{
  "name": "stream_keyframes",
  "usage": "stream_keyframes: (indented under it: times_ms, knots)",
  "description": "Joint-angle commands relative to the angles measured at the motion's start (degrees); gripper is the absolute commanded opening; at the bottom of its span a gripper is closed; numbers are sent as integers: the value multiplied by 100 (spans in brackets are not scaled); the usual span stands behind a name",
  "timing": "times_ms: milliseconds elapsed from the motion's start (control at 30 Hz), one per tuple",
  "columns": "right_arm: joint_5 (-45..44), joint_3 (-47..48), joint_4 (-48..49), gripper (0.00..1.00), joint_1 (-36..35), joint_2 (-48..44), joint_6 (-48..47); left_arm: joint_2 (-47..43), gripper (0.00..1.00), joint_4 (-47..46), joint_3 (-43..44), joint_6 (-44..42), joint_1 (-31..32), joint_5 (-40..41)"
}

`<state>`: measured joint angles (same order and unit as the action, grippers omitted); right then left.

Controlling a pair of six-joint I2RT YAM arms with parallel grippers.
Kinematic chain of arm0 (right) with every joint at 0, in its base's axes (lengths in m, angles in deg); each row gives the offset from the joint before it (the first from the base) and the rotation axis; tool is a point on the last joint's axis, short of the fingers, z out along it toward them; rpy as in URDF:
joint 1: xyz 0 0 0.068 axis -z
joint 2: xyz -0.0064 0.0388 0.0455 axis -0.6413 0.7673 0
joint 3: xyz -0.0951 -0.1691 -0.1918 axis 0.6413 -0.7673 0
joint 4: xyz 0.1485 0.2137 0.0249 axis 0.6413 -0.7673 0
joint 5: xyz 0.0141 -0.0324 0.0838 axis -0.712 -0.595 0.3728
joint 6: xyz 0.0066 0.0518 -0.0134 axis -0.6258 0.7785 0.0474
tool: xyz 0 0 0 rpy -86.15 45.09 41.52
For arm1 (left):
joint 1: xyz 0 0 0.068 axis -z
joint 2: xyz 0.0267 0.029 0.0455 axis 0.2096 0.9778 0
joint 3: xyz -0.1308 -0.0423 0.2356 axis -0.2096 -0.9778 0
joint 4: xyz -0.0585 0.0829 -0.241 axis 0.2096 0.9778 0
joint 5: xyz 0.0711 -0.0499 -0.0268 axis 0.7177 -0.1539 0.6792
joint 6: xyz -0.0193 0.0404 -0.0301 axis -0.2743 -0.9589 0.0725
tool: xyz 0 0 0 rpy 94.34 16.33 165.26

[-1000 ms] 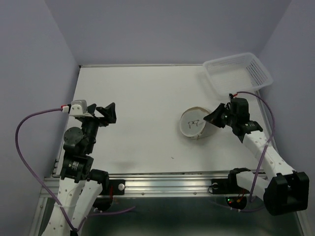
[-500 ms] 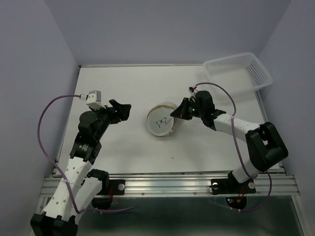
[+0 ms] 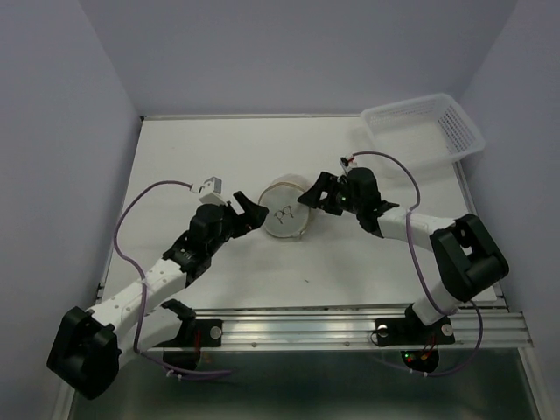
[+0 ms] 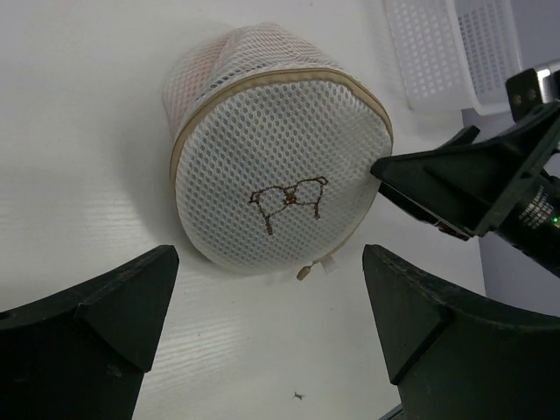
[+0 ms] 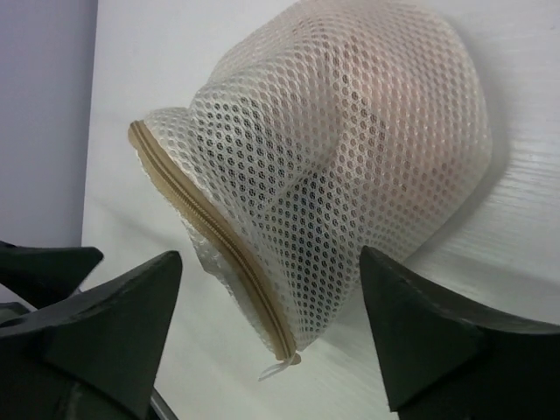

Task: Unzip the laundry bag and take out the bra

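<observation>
Progress: nothing of the task is judged done. The zip is seen shut along the whole tan rim, and the contents are not yet out.
Remaining: the zip pull (image 4: pixel 306 272) has to be caught and drawn round the rim, then the bra (image 5: pixel 398 92) lifted out.
Laundry bag (image 3: pixel 284 213): placed on the white tabletop (image 3: pixel 219 157) at the centre of the top view, tipped on its side. Its flat round face is turned toward the lower edge of the frame.
Look of the bag: translucent white mesh in a small dome shape, ringed by a tan band. A small brown embroidered mark (image 4: pixel 287 197) is shown in the middle of the flat face.
Zip pull: found at the lowest point of the rim, with a small white tab beside it, close to the tabletop.
Bra: made out only as a pale pinkish form through the mesh.
Left tool (image 3: pixel 252 213): held with its jaws apart, just left of the bag, gripping nothing.
Right tool (image 3: pixel 315 191): held with its jaws apart at the bag's upper right, clamped on nothing. Contact with the mesh cannot be told.
Basket (image 3: pixel 424 127): seen in the upper right corner, well apart from the bag.
</observation>
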<state>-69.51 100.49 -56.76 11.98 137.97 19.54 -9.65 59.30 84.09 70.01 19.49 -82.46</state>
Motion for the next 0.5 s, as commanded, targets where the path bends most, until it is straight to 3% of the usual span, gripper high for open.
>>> stream_keyframes:
  times_ms: [0, 133, 467]
  knots:
    - [-604, -62, 8, 92, -58, -585, -533, 191, 99, -586, -198, 548, 233, 709]
    - [-982, -176, -599, 99, -58, -1068, -1052, 543, 98, -937, -452, 988, 514, 1017]
    - [-685, -818, -740, 100, -58, -2000, -1694, 1361, 89, -2947, -1375, 998, 822, 1448]
